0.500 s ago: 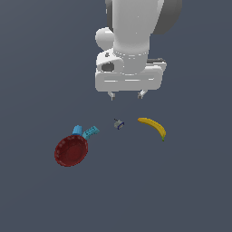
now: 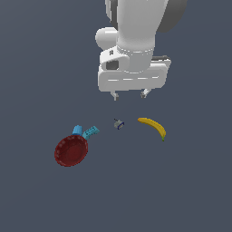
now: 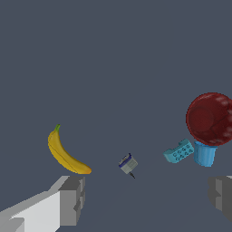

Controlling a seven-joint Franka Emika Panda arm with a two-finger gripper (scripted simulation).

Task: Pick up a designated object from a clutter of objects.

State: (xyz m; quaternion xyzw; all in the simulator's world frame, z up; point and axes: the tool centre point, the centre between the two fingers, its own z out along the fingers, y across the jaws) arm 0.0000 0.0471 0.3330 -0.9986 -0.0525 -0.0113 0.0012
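A small teal-blue studded brick [image 2: 91, 132] [image 3: 178, 151] lies on the grey floor beside the dark red bowl [image 2: 70, 150] [image 3: 210, 118]. A smooth bright-blue stub [image 2: 77, 131] [image 3: 204, 154] stands against the bowl, next to the brick. In the exterior view my gripper [image 2: 130, 94] hangs open well above the clutter, over the designated object, the tiny grey-and-blue item [image 2: 118, 124] [image 3: 128, 164], and to the brick's right. Its two fingers [image 3: 72, 199] stand wide apart with nothing between them in the wrist view.
A yellow banana [image 2: 153, 127] [image 3: 65, 153] lies at the exterior view's right of the grey-and-blue item. The surface all around is plain dark grey floor [image 2: 181, 190].
The gripper has shifted slightly toward the exterior view's right. The objects have not moved.
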